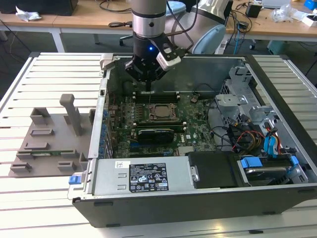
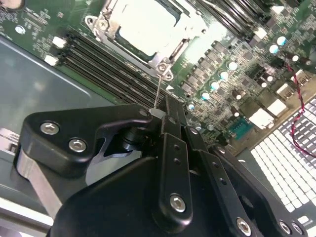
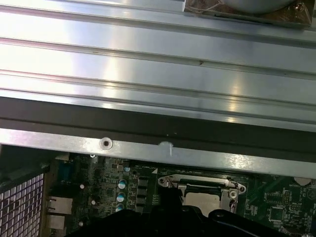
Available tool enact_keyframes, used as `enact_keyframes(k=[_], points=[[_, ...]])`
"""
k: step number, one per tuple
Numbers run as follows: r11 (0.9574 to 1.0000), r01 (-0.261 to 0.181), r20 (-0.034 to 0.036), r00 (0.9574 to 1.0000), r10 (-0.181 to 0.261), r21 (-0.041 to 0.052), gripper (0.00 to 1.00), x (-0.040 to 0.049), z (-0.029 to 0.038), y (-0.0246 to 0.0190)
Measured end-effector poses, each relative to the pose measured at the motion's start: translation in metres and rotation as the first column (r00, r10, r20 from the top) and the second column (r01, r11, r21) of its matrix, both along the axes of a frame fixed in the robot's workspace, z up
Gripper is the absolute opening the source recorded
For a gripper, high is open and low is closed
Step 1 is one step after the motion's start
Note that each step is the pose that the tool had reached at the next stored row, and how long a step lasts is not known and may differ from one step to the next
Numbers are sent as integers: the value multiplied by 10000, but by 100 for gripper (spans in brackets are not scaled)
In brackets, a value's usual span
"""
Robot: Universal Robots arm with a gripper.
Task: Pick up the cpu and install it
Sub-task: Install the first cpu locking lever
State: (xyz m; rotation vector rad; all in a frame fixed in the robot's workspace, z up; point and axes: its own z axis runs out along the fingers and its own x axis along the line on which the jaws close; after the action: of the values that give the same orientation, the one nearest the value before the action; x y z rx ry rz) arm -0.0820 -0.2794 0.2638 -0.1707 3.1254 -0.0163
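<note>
You can see print in two places in the exterior view, and none of it resolves into words. A black label (image 1: pixel 148 177) with pale lines of text and small marks sits on the power supply (image 1: pixel 111 178) at the near side of the case. Just beside it, toward the exterior view's left, is a small white sticker (image 1: pixel 122 165). Nothing on the motherboard (image 2: pixel 232 74) reads in both wrist views.

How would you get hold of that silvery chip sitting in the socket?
Probably from straight above, pinching two opposite edges of the top plate of the cpu. It lies flat inside the socket frame, so its sides are walled in and only the top is open.
</note>
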Motion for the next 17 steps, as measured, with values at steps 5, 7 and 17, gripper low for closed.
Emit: enact_keyframes(k=[5, 7, 17], points=[[10000, 0, -16, 10000, 0, -1, 11, 105, -2, 0], [10000, 3, -23, 10000, -3, 0, 11, 148, -3, 0], [10000, 1, -35, 10000, -1, 0, 11, 228, -17, 0]])
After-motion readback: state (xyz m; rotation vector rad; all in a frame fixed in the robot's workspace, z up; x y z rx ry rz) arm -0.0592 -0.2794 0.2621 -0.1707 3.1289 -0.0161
